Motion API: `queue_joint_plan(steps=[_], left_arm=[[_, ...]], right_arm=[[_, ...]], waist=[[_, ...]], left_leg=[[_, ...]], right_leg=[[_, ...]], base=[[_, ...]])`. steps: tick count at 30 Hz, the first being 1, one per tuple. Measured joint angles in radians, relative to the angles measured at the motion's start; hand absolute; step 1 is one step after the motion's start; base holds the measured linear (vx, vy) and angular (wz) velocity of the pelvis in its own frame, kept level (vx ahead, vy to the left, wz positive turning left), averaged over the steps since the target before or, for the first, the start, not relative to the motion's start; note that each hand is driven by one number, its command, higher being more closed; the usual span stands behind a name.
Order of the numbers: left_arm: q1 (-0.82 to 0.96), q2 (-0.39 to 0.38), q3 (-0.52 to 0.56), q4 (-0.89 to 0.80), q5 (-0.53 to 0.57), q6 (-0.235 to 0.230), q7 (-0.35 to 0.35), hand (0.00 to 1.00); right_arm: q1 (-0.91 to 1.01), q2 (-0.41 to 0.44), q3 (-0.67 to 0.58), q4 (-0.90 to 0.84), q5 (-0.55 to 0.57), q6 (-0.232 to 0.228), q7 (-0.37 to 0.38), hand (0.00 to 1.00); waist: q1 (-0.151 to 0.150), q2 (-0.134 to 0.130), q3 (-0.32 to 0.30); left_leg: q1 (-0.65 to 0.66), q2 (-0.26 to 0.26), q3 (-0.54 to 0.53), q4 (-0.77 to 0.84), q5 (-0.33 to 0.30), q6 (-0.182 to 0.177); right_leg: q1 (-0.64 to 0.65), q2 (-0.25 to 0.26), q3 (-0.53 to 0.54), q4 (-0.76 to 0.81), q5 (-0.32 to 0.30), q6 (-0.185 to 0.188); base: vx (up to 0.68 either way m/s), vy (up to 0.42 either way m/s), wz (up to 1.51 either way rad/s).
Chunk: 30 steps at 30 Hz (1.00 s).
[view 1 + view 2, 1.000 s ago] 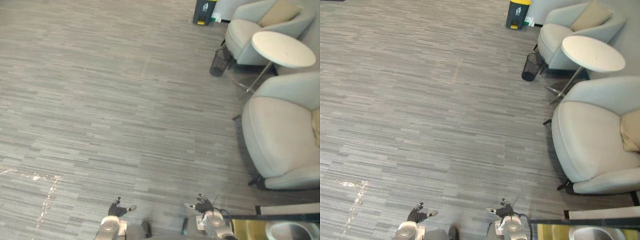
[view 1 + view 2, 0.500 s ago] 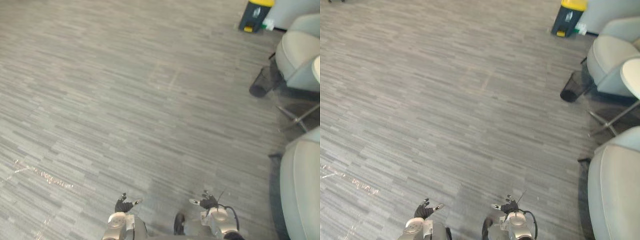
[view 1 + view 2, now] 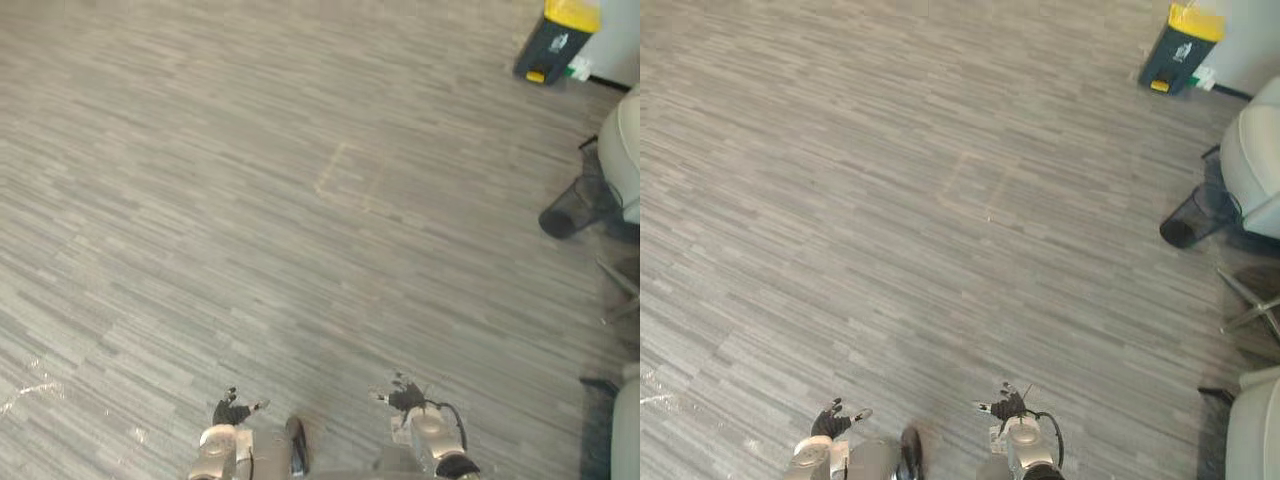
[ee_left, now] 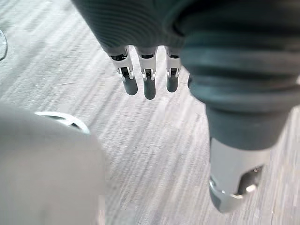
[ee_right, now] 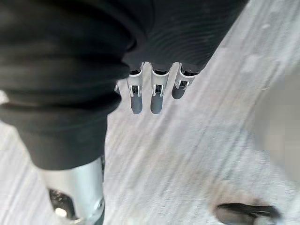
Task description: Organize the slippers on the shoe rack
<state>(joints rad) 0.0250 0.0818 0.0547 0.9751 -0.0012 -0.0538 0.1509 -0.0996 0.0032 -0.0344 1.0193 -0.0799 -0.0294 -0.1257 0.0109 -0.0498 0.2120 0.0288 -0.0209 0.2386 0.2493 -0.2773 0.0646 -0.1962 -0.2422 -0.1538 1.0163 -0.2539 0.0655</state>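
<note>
Both hands are low in front of the body. The left robot hand (image 3: 234,411) is open, with straight fingers (image 4: 149,84) and nothing in it. The right robot hand (image 3: 402,398) is likewise wide and empty, its fingers (image 5: 157,96) straight over the grey striped plank-pattern floor (image 3: 300,200).

We cannot tell where the slippers or the shoe rack are. We judge the step in hand as search and approach, with no grasp started.

To do it well, we'd scan with the head first and commit to a walking direction only once the rack or a slipper is in sight. The fingers should be left relaxed and curled only when a slipper is within reach.

The obstacles are all on the robot's right:
- a black mesh wastebasket (image 3: 570,210), just beside a pale grey upholstered armchair (image 3: 1252,160)
- a dark bin with a yellow lid (image 3: 555,38), further off

We'd turn away from that side, or pass wide of it, so the right arm doesn't clip the basket. The open floor ahead and to the left looks like the safer path.
</note>
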Motion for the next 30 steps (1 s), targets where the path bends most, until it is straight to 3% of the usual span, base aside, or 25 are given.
queue_joint_plan(steps=[2, 3, 5, 6, 7, 8, 9, 11, 12, 13, 14, 15, 17, 19, 22, 23, 24, 25, 26, 27, 29, 30], left_arm=[[0.006, -0.002, -0.003, 0.001, 0.0, 0.0, 0.0, 0.0], [0.002, -0.005, -0.003, 0.004, 0.0, 0.0, 0.0, 0.0], [-0.012, -0.008, -0.006, 0.005, 0.001, 0.0, 0.0, 0.0], [-0.015, -0.007, -0.019, 0.006, 0.002, -0.002, -0.001, 0.0], [-0.009, 0.003, -0.032, 0.009, 0.006, -0.005, -0.002, 0.0], [-0.007, 0.001, -0.034, 0.013, 0.009, -0.005, -0.003, 0.0], [-0.004, -0.025, -0.031, 0.037, 0.022, -0.006, -0.005, 0.0], [-0.003, -0.041, -0.027, 0.039, 0.028, -0.006, -0.007, 0.0], [-0.009, -0.065, 0.015, 0.038, 0.03, -0.005, -0.008, 0.0], [-0.01, -0.071, 0.029, 0.035, 0.03, -0.005, -0.008, 0.0], [-0.011, -0.085, 0.059, 0.027, 0.036, -0.005, -0.009, 0.0], [-0.005, -0.099, 0.091, 0.005, 0.038, -0.006, -0.009, 0.0], [0.001, -0.1, 0.111, -0.023, 0.037, -0.007, -0.009, 0.0], [0.004, -0.1, 0.122, -0.046, 0.037, -0.007, -0.009, 0.0], [0.004, -0.089, 0.124, -0.052, 0.037, -0.009, -0.008, 0.0], [0.002, -0.08, 0.122, -0.052, 0.037, -0.009, -0.008, 0.0], [0.001, -0.072, 0.108, -0.05, 0.037, -0.012, -0.007, 0.0], [0.003, -0.072, 0.103, -0.049, 0.037, -0.014, -0.006, 0.0], [0.0, -0.067, 0.093, -0.037, 0.037, -0.018, -0.005, 0.0], [-0.013, -0.046, 0.075, -0.021, 0.036, -0.021, 0.0, 0.0], [-0.014, -0.039, 0.062, -0.018, 0.036, -0.022, -0.001, 0.0], [-0.014, -0.032, 0.055, -0.012, 0.036, -0.021, -0.002, 0.0]], right_arm=[[0.011, -0.003, -0.001, -0.007, 0.001, -0.001, 0.001, 0.0], [0.013, -0.013, 0.002, -0.021, -0.001, -0.01, 0.002, 0.0], [0.007, -0.02, 0.001, -0.025, 0.0, -0.013, 0.001, 0.0], [0.007, -0.024, -0.001, -0.023, 0.0, -0.016, 0.0, 0.0], [0.027, -0.023, -0.002, -0.018, -0.001, -0.014, 0.001, 0.0], [0.032, -0.025, -0.002, -0.018, -0.001, -0.013, 0.001, 0.0], [0.029, -0.043, -0.004, -0.02, -0.001, -0.011, 0.0, 0.0], [0.032, -0.047, -0.027, -0.019, -0.001, -0.01, 0.0, 0.0], [0.032, -0.046, -0.048, -0.025, 0.0, -0.008, 0.0, 0.0], [0.033, -0.048, -0.05, -0.025, 0.0, -0.006, 0.001, 0.0], [0.038, -0.05, -0.049, -0.028, 0.0, 0.0, 0.0, 0.0], [0.05, -0.044, -0.04, -0.043, 0.001, 0.003, -0.001, 0.0], [0.072, -0.013, -0.038, -0.065, 0.002, 0.0, -0.001, 0.0], [0.074, 0.004, -0.032, -0.059, 0.003, 0.002, 0.0, 0.0], [0.064, 0.012, -0.032, -0.026, 0.003, 0.001, -0.001, 0.0], [0.058, 0.013, -0.032, -0.016, 0.003, 0.003, -0.001, 0.0], [0.059, 0.009, -0.033, -0.016, 0.002, 0.001, -0.002, 0.0], [0.06, 0.005, -0.032, -0.016, 0.001, 0.001, -0.001, 0.0], [0.061, -0.003, -0.031, -0.011, 0.001, 0.001, -0.001, 0.0], [0.059, 0.003, -0.009, -0.007, -0.001, 0.002, 0.001, 0.0], [0.063, 0.004, -0.007, 0.004, -0.001, 0.002, 0.0, 0.0], [0.061, 0.002, -0.006, 0.024, -0.003, 0.003, 0.001, 0.0]], waist=[[-0.009, 0.016, 0.008], [-0.025, 0.027, 0.015], [-0.031, 0.036, 0.019], [-0.044, 0.025, 0.015], [-0.048, -0.005, 0.01], [-0.049, -0.006, 0.009], [-0.048, 0.023, -0.004], [-0.05, 0.044, -0.015], [-0.053, 0.069, -0.009], [-0.054, 0.074, -0.006], [-0.053, 0.085, 0.0], [-0.047, 0.094, 0.0], [-0.025, 0.09, -0.003], [-0.012, 0.08, -0.009], [0.005, 0.077, -0.006], [0.006, 0.066, -0.001], [0.008, 0.062, 0.0], [0.01, 0.068, -0.001], [0.019, 0.072, -0.002], [0.013, 0.042, -0.014], [0.023, 0.033, -0.019], [0.024, 0.027, -0.023]], left_leg=[[0.064, 0.014, -0.004, -0.037, 0.001, -0.001], [0.115, 0.043, -0.015, -0.066, 0.001, -0.001], [0.139, 0.069, -0.037, -0.087, 0.001, -0.001], [0.175, 0.08, -0.056, -0.124, 0.0, -0.008], [0.225, 0.065, -0.077, -0.151, -0.009, -0.058], [0.239, 0.068, -0.087, -0.151, -0.016, -0.07], [0.258, 0.115, -0.108, -0.121, -0.021, -0.099], [0.219, 0.139, -0.116, -0.011, -0.002, -0.132], [0.152, 0.171, -0.118, 0.172, 0.043, -0.193], [0.13, 0.18, -0.122, 0.242, 0.071, -0.204], [0.079, 0.205, -0.141, 0.415, 0.165, -0.232], [0.006, 0.248, -0.126, 0.635, 0.143, -0.231], [-0.076, 0.29, -0.065, 0.788, 0.088, -0.207], [-0.183, 0.3, -0.013, 0.795, 0.032, -0.169], [-0.271, 0.269, 0.012, 0.621, -0.023, -0.154], [-0.292, 0.228, -0.008, 0.49, -0.022, -0.153], [-0.307, 0.166, -0.101, 0.208, 0.052, -0.164], [-0.308, 0.16, -0.133, 0.134, 0.084, -0.167], [-0.292, 0.142, -0.134, 0.11, 0.19, -0.157], [-0.288, 0.109, -0.117, 0.114, 0.144, -0.147], [-0.293, 0.093, -0.11, 0.167, 0.098, -0.124], [-0.283, 0.084, -0.094, 0.213, 0.066, -0.094]], right_leg=[[-0.05, 0.03, -0.042, -0.061, -0.034, -0.024], [-0.122, 0.082, -0.086, -0.215, -0.048, -0.032], [-0.16, 0.122, -0.101, -0.389, -0.015, -0.034], [-0.165, 0.151, -0.104, -0.65, 0.098, -0.019], [-0.16, 0.149, -0.072, -0.776, 0.25, -0.039], [-0.153, 0.151, -0.06, -0.766, 0.3, -0.051], [-0.162, 0.177, -0.06, -0.676, 0.264, -0.093], [-0.16, 0.192, -0.07, -0.639, 0.206, -0.111], [-0.113, 0.212, -0.08, -0.648, 0.17, -0.124], [-0.091, 0.218, -0.08, -0.655, 0.159, -0.126], [-0.023, 0.232, -0.076, -0.683, 0.138, -0.132], [0.063, 0.258, -0.058, -0.723, 0.109, -0.14], [0.158, 0.272, -0.019, -0.761, 0.068, -0.147], [0.238, 0.273, 0.044, -0.814, 0.053, -0.137], [0.31, 0.237, 0.126, -0.855, 0.052, -0.118], [0.331, 0.202, 0.149, -0.862, 0.042, -0.101], [0.353, 0.154, 0.186, -0.869, 0.015, -0.055], [0.359, 0.152, 0.195, -0.873, 0.004, -0.038], [0.379, 0.132, 0.223, -0.887, -0.015, -0.004], [0.376, 0.113, 0.221, -0.885, 0.007, 0.002], [0.371, 0.103, 0.203, -0.854, 0.021, -0.001], [0.372, 0.086, 0.223, -0.808, 0.021, 0.004]], base=[[0.47, 0.0, 0.2], [0.56, -0.09, 0.33], [0.49, -0.122, 0.53], [0.54, -0.201, 0.8], [0.54, -0.201, 0.8], [0.6, -0.27, 0.4], [0.49, -0.232, 0.15], [0.61, -0.26, 0.01], [0.61, -0.211, -0.07], [0.71, -0.21, -0.1], [0.52, -0.111, -0.21], [0.5, -0.093, -0.28], [0.49, -0.019, -0.52], [0.51, 0.058, -0.72], [0.48, 0.214, -0.97], [0.41, 0.322, -0.98], [0.32, 0.26, -0.98], [0.41, 0.337, -0.96], [0.41, 0.311, -0.4], [0.48, 0.36, -0.28], [0.34, 0.237, -0.08], [0.48, 0.318, -0.16]])
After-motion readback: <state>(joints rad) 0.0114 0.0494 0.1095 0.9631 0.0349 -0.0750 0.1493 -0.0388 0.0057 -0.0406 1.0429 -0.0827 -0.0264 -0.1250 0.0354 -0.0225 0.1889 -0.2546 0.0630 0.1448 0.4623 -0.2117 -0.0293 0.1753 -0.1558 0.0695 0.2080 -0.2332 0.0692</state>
